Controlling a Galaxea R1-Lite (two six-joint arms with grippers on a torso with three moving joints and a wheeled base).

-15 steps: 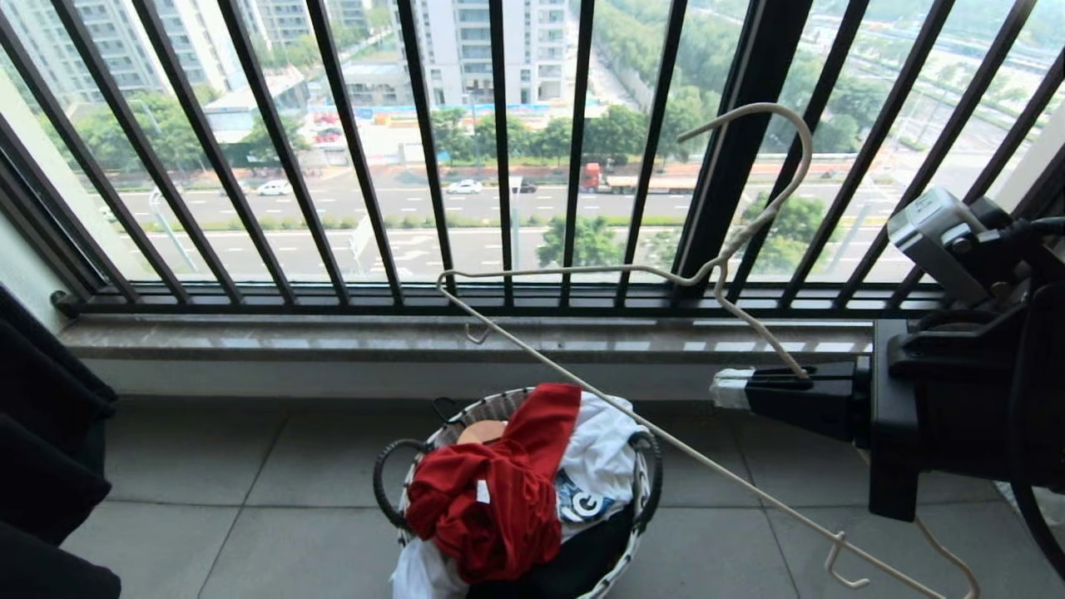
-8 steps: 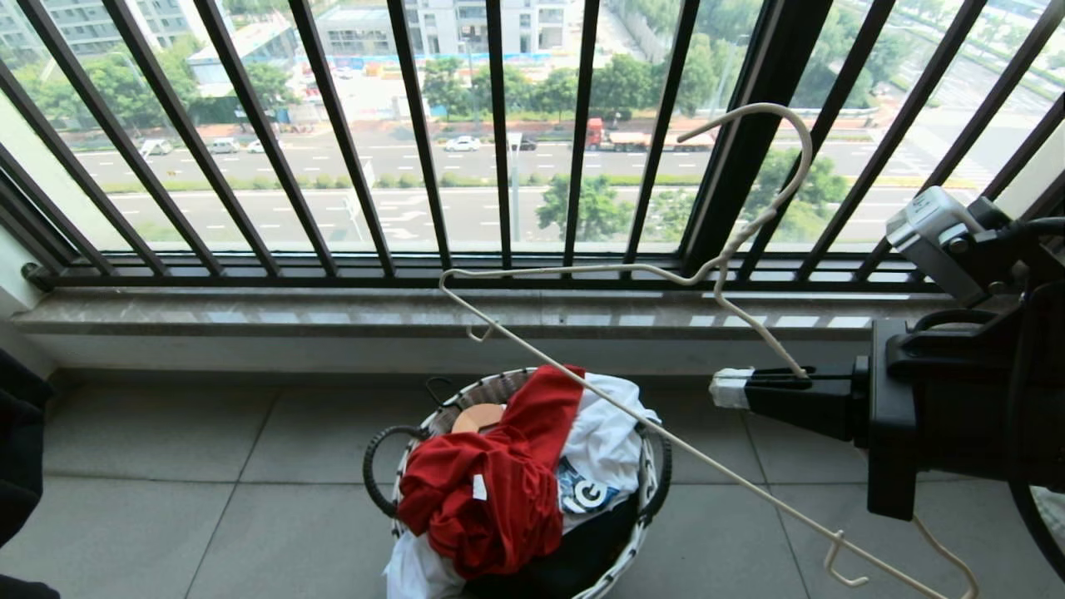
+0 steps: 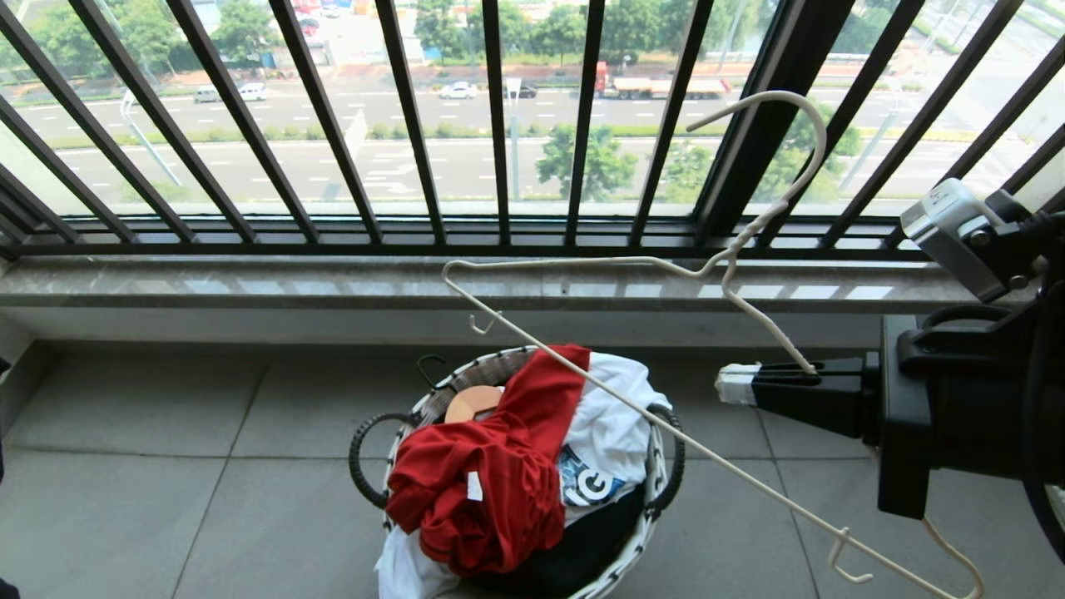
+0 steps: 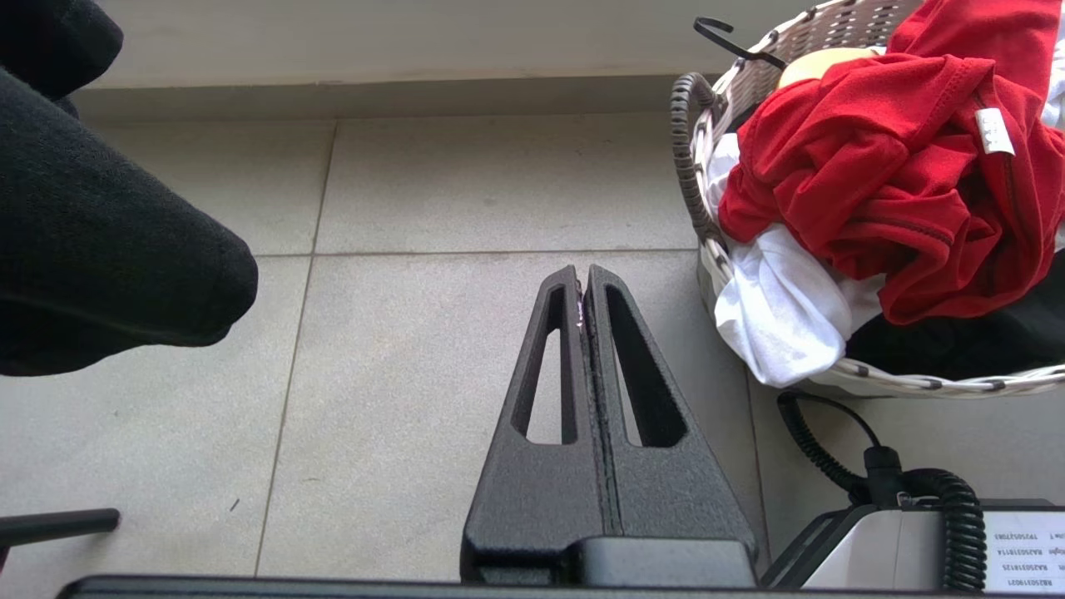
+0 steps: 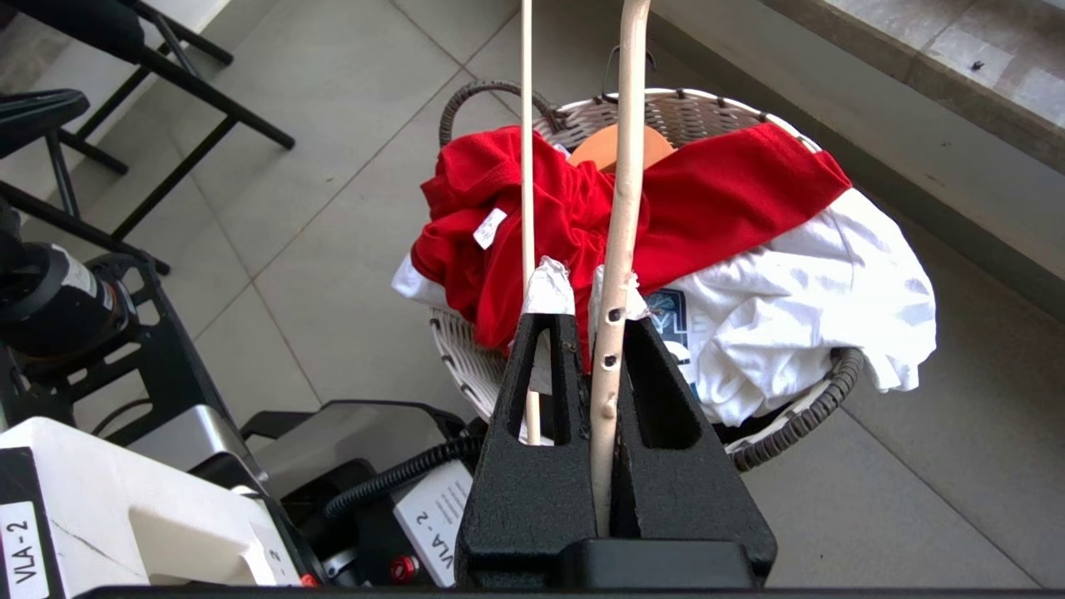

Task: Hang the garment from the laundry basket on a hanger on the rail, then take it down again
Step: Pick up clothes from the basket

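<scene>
The right gripper point(image 5: 582, 291) pinches the thin, light hanger point(image 3: 582, 266). The left gripper point(image 4: 582, 279) is squeezed together, empty. The red garment point(image 3: 491, 474) is soft and floppy; grab a top fold.

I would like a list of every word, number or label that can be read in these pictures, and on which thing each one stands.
"VLA-2": sticker on the white robot housing.
"VLA - 2": white label on the robot base, by the coiled cable.
Blue print on the white T-shirt: large letters, partly folded, not readable as a word.
Tag on the red T-shirt: too small to read.
White label on the robot base: text too small to read.
</scene>
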